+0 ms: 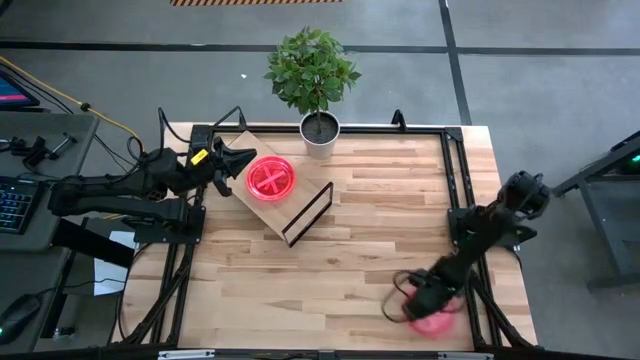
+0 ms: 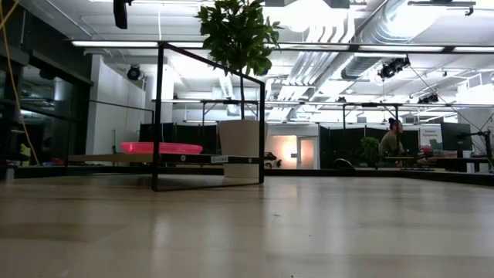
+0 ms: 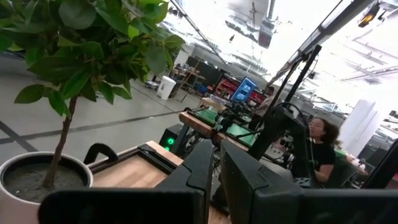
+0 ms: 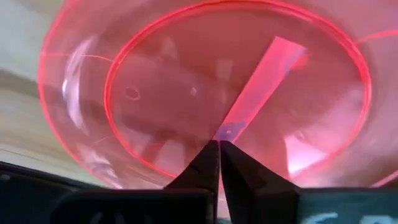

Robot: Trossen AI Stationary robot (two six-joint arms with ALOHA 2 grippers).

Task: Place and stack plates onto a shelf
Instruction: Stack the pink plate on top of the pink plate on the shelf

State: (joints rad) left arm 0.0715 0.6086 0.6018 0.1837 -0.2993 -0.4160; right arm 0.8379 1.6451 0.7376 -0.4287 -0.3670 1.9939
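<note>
1. High view: the left claw hangs at the edge of the shelf, just beside the plate that lies flat on the board; its fingers look drawn close with nothing between them, likely having done its placing; the right claw is moving fast, low at the near right corner of the table, with another plate moving along with it.
2. Low view: the shelf's plate rests level on the board over the black wire leg, with the potted plant behind; neither claw shows.
3. Left wrist view: the left claw is narrow and empty, pointing past the plant pot.
4. Right wrist view: the right claw is pinched narrow, tips against the pink plate filling the view; I cannot tell whether it grips the rim.
</note>
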